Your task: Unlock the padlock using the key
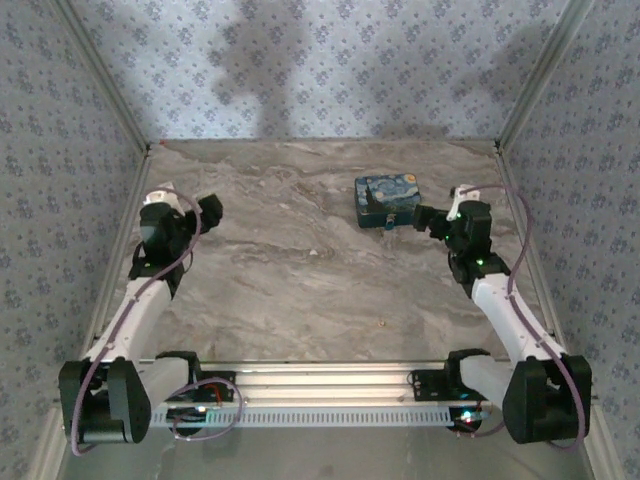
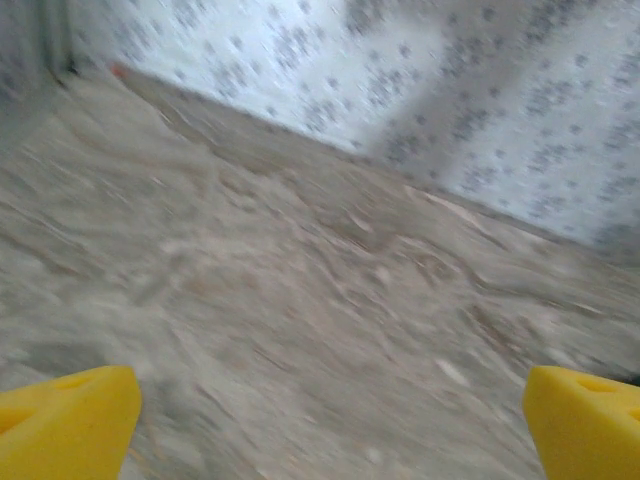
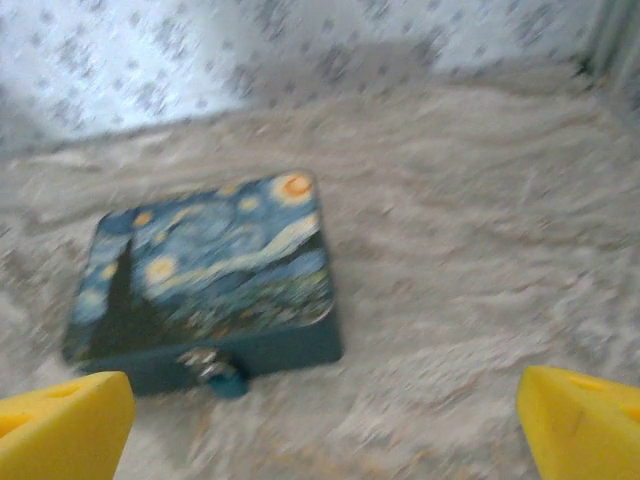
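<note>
enclosed on three sides by pale blue floral-sprigged wallpaper walls (image 1: 320, 60). floored with a grey-brown marbled tabletop (image 1: 300, 290). framed at the back corners by silver metal posts (image 1: 105, 75).

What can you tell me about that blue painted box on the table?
The box is a flat rectangle with rounded corners, its lid printed with blue and yellow swirls above dark teal walls. It lies closed and flat on the marbled table, toward the far right. A silvery clasp on its near wall carries a tiny bluish padlock.
</note>
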`<move>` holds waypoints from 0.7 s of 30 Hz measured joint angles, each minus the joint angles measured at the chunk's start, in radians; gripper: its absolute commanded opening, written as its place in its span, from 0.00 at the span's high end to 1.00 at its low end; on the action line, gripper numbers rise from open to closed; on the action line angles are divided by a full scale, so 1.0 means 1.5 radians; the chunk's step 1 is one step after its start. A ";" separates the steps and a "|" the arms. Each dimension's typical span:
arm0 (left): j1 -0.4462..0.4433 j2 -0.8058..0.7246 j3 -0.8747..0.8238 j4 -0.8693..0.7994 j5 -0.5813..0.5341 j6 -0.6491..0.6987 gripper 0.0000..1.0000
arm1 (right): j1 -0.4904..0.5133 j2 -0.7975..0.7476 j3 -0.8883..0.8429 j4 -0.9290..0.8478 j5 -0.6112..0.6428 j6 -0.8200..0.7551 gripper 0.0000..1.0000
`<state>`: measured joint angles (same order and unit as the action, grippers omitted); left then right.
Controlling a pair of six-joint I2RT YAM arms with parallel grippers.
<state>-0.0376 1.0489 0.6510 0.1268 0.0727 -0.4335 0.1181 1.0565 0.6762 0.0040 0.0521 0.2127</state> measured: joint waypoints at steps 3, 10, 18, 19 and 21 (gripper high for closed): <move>-0.044 -0.010 0.005 -0.066 0.040 -0.051 0.02 | 0.075 -0.006 0.030 -0.096 0.000 0.031 0.00; -0.182 -0.052 -0.021 -0.137 0.069 -0.122 0.02 | 0.247 -0.008 0.054 -0.244 0.003 0.085 0.01; -0.279 -0.078 -0.139 -0.115 0.060 -0.219 0.02 | 0.443 0.031 0.053 -0.340 -0.007 0.152 0.11; -0.287 -0.078 -0.151 -0.113 0.057 -0.228 0.02 | 0.468 0.045 0.053 -0.347 -0.010 0.161 0.12; -0.296 -0.078 -0.164 -0.112 0.050 -0.242 0.02 | 0.518 0.077 0.053 -0.365 -0.015 0.177 0.12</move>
<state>-0.4812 0.9325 0.4046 -0.0406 0.1482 -0.7963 0.8948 1.1721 0.7559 -0.5438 0.0292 0.4778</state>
